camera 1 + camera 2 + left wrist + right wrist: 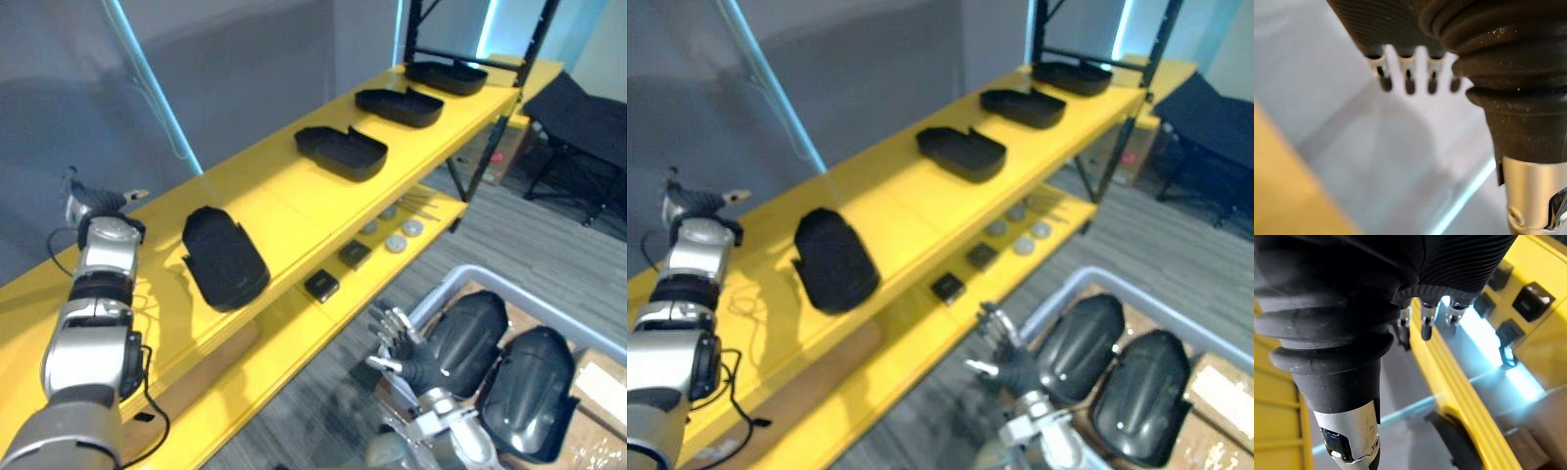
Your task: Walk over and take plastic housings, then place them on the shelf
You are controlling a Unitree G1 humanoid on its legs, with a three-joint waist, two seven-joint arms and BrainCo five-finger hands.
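A long yellow shelf (294, 206) with a smooth painted top runs away along a grey wall (245, 69). Four black plastic housings lie on its upper level in a row, well apart from one another. The nearest housing (224, 258) is a matte oval shell. The second housing (341, 152), third housing (399, 106) and farthest housing (447, 75) are shallow trays lying hollow side up, each with a thin raised rim.

On the lower level sit two small black square blocks (320, 286) and, farther along, a few grey round discs (396, 243).

At the lower right a pale bin (460, 277) with a rounded rim holds two more housings side by side, domed side up. The left domed housing (470, 338) and the right domed housing (529, 392) are dark, glossy and smoothly curved. A brown cardboard box (598, 377) lies inside the bin. The floor (529, 235) is grey ribbed carpet.

The right hand (402, 343) hangs at the bin's near edge, just beside the left domed housing. Its fingers are spread and straight and grip nothing; I cannot tell whether it touches the shell.

The left hand (93, 204) is raised over the near end of the shelf, close to the wall. Its fingers (1409, 81) are straight and empty.
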